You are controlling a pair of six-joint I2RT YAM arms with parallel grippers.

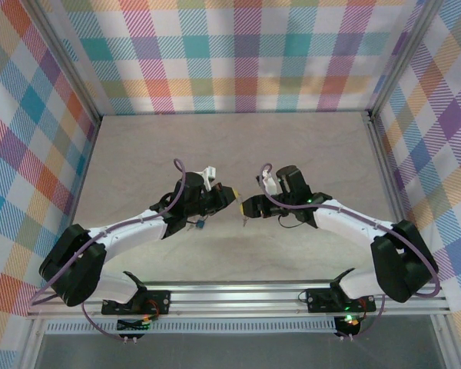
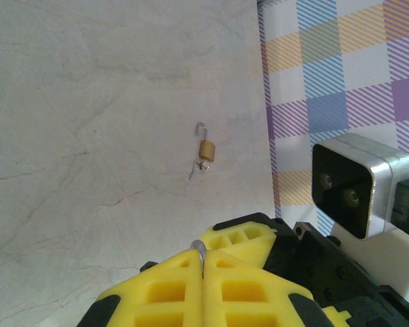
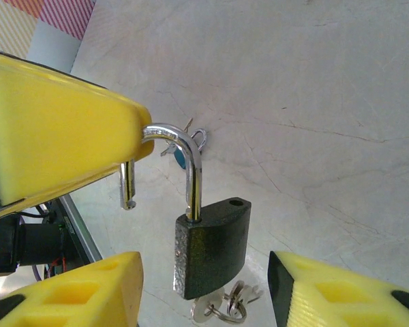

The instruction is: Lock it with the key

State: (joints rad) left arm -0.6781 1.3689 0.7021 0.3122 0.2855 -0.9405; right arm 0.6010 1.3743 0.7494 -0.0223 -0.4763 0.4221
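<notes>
No locking yet: left gripper (image 2: pixel 203 254) pinches the open steel shackle (image 3: pixel 191 163) of the small dark padlock (image 3: pixel 211 248); right gripper (image 3: pixel 203 281), half-wide, brackets its body.

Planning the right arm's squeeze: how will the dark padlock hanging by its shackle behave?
The lock hangs by its open shackle from the left fingers, so a one-sided touch would probably swing it. Its metal body looks rigid and heavy for its size. The grainy sides should hold against the right fingers.
</notes>
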